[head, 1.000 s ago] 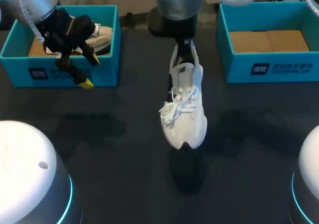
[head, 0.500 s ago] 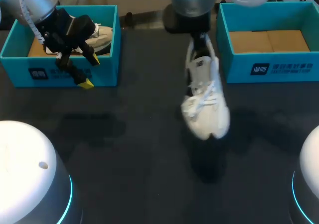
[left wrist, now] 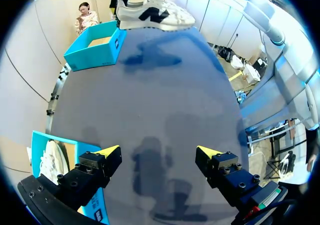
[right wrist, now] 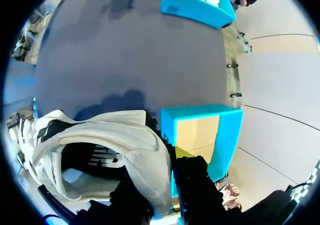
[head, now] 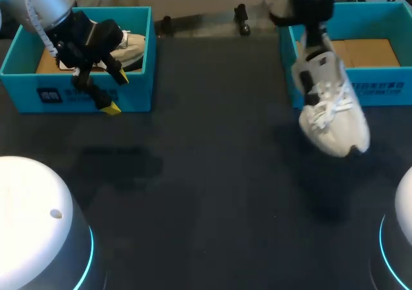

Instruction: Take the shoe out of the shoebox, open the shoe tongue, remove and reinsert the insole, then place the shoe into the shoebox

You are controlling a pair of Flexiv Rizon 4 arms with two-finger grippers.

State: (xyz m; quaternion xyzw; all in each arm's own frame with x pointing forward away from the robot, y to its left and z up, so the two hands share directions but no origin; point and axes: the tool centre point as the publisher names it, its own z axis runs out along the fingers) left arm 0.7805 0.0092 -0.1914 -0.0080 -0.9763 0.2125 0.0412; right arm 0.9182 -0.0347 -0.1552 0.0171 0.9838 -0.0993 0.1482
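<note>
Trouble most likely at the front wall of the right shoebox. Holds the white shoe by the heel collar in the right tool, clenched on it, about level, toe pointing outward at about 2 o'clock of the surface, just in front of that wall and seemingly clear of the dark top below.

Could catch toe or sole on the blue rim during the lift-over. Would then twist in a pinch on soft fabric alone, perhaps slip free and drop outside the box. Loose laces at the front also liable to drape over the wall or snag.

Needs to keep its height during any travel toward 1 o'clock, then a level lay-down on the cardboard floor. Otherwise likely to end nose-down, propped on the wall.

Left tool released, fingers wide, holding nothing, at 10 o'clock by the front wall of the left shoebox, second shoe inside. Well apart from the carry, so no clash expected there.
</note>
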